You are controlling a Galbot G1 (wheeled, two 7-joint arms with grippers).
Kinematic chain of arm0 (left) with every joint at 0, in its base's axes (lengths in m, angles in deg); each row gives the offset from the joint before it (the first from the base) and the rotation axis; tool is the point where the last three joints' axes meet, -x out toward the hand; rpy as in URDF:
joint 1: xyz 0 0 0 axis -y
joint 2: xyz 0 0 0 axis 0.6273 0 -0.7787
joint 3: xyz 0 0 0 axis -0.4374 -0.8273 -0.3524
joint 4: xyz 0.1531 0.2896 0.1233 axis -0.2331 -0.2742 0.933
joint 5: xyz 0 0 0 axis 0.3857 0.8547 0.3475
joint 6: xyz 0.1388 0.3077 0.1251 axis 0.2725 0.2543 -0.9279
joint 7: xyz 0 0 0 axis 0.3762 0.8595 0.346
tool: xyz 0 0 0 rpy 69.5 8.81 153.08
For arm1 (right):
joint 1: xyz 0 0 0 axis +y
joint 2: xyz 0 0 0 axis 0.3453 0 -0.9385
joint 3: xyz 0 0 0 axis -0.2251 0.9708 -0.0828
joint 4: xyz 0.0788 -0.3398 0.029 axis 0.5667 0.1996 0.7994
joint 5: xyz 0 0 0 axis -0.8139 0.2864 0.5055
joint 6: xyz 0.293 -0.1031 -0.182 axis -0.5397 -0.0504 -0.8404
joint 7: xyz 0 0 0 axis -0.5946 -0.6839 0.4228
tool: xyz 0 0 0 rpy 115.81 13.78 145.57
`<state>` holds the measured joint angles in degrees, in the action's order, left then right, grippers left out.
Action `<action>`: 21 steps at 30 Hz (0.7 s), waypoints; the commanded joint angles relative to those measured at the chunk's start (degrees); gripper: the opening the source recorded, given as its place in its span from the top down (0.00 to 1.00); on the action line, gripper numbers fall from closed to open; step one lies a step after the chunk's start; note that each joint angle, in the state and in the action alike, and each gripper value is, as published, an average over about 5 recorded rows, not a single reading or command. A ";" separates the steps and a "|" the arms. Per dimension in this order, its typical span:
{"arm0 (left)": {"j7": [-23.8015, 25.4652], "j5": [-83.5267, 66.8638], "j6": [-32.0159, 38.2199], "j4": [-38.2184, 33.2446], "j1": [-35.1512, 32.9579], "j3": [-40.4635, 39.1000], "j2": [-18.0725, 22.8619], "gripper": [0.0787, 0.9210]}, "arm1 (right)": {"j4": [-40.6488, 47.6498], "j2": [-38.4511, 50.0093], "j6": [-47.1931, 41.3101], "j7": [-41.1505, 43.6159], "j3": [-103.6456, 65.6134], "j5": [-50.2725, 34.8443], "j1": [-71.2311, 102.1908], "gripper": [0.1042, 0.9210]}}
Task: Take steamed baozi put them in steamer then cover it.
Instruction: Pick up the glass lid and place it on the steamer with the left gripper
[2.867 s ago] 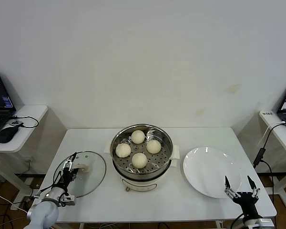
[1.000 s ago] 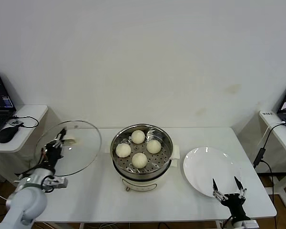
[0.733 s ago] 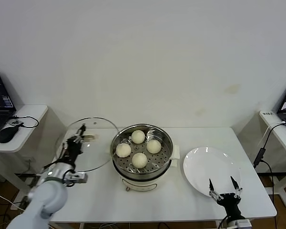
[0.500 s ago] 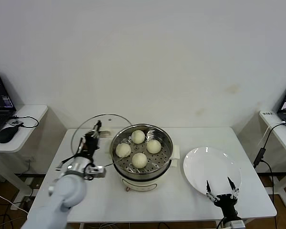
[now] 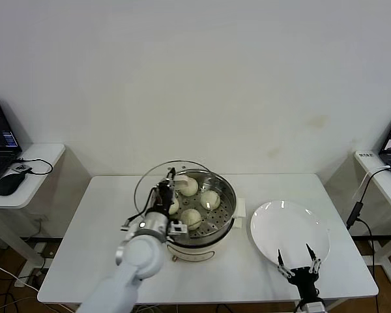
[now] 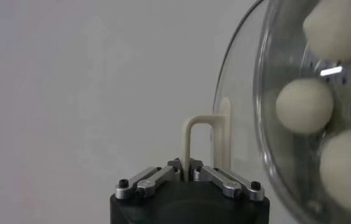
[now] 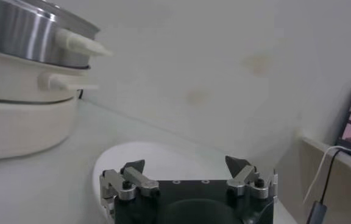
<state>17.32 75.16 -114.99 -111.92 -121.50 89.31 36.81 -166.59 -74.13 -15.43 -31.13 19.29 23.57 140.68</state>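
left gripper (image 5: pixel 167 183) clamps cover (image 5: pixel 153 189) handle, seemingly above steamer (image 5: pixel 218 218) | right gripper (image 5: pixel 295 262) spread

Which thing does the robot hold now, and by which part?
The left gripper holds the cover by its handle, over the steamer. The right gripper holds nothing.

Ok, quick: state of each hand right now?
Left hand: closed on the cover by its handle, held tilted over the steamer.
Right hand: open, holding nothing, at the near edge of the plate.
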 commanded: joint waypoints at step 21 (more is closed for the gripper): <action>2.72 7.40 -0.06 3.72 -0.23 -3.67 7.61 0.92 | 1.75 -0.12 0.78 -0.60 1.08 2.04 -0.16 0.12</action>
<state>19.59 81.62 -114.97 -108.91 -121.94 86.01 43.52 -165.02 -74.26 -14.77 -31.62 20.31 25.37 140.53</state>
